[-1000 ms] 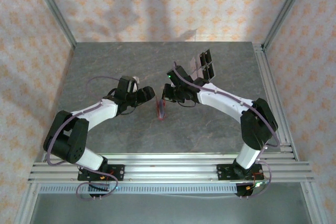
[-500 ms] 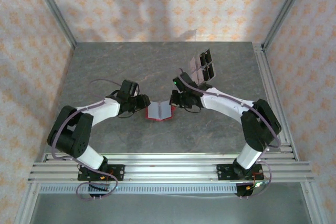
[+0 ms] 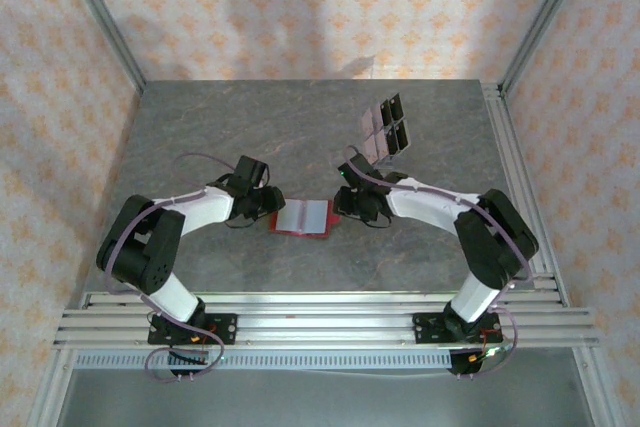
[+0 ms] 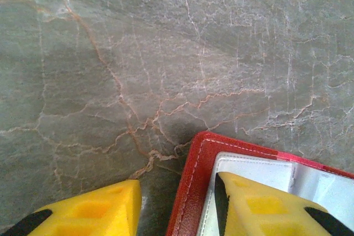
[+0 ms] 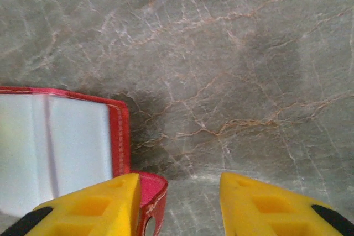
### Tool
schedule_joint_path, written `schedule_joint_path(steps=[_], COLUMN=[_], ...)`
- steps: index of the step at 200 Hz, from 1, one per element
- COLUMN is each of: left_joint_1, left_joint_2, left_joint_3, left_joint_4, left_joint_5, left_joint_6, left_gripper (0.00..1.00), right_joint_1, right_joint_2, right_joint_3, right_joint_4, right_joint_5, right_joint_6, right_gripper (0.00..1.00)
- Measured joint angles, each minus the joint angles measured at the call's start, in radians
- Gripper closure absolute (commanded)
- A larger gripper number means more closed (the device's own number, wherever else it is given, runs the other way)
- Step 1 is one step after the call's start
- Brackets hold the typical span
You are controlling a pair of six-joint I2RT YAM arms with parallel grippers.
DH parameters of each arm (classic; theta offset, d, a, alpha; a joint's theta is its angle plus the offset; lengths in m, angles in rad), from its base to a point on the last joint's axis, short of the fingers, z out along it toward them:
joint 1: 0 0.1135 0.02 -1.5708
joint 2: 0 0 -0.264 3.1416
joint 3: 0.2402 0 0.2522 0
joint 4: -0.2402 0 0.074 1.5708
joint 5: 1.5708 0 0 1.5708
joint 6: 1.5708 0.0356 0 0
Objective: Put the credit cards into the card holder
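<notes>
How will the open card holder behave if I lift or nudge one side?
Likely hinges, not stiff: the card holder lies spread in two leaves about a fold. It looks thin and flat, so a nudge probably slides it over the smooth table. Its protruding clasp tab may snag.

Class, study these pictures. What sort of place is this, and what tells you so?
Probably a robotics lab test cell: a left arm and right arm bolted to aluminium rails at a marble-look table, enclosed by metal posts and wallpaper-patterned panels.
</notes>
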Motion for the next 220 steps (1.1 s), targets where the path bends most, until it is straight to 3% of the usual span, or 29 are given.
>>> schedule_joint_path(steps=[56,113,162,220], left_joint_1=[-0.043,-0.067,-0.068,-0.074], left_joint_2=[-0.036,-0.101,-0.205,-0.241], left_joint_3=[-0.024,-0.071,-0.073,-0.023], left_joint_4=[-0.023,-0.055,-0.116,-0.154], left_joint_5=[-0.035,-0.081,-0.130,-0.130], left_joint_6=[-0.005,-0.032,-0.027,-0.004], left_gripper=[0.59,0.57,0.42,0.39], right_joint_1=[0.024,0.132,0.112,0.093], right_joint_2=[-0.129,0.045,0.111,0.113], right_joint_3=[0.032,0.067,-0.042,-0.068], right_joint_4=[0.006,0.148,0.204,0.278], right_joint_5=[-0.040,-0.155,-0.156,-0.164], right_joint_6=[0.016,0.072,0.095,0.111], right_gripper=[0.60,0.66,0.70,0.71])
